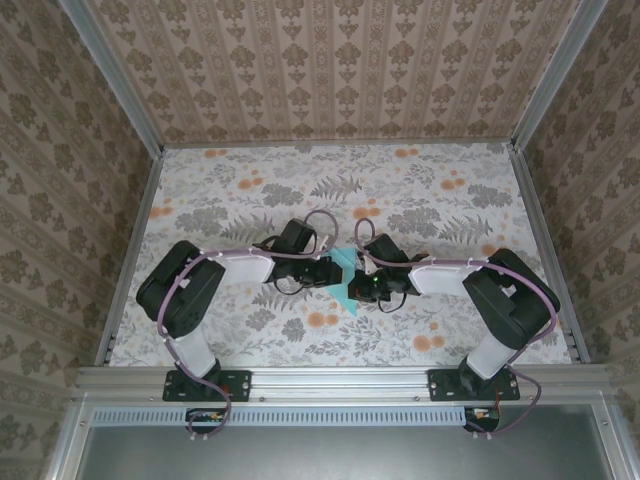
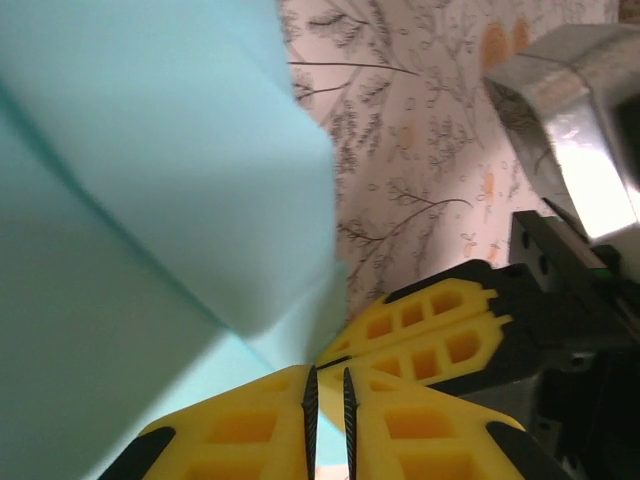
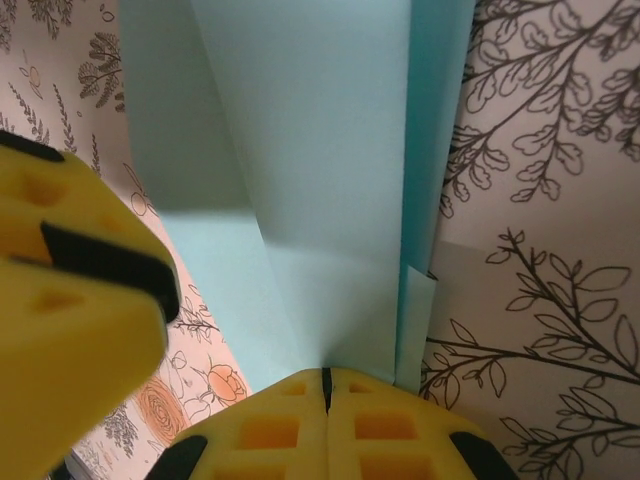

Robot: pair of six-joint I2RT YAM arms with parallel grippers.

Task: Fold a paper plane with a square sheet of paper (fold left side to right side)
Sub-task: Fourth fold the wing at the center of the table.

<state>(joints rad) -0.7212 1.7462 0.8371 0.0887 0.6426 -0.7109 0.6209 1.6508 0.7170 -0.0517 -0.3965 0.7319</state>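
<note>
Mid-frame on the counter (image 1: 250, 180), the right gripper (image 3: 325, 390) pinches the folded paper (image 3: 320, 150) to anchor it, while the left gripper (image 2: 327, 400), nearly closed, meets its edge, hold unclear.

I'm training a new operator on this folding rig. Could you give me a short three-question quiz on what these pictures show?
1. True or false: the blue paper lies as a flat, unfolded square.
2. Where do the left gripper and the right gripper meet? A) at the paper, in the middle of the table; B) at the far left corner; C) down by their own bases.
3. In a word, how do the right gripper's jaws stand?

Key: 1. False: creases and overlapping flaps show in it. 2. A. 3. Shut, with the tips against the paper.
</note>
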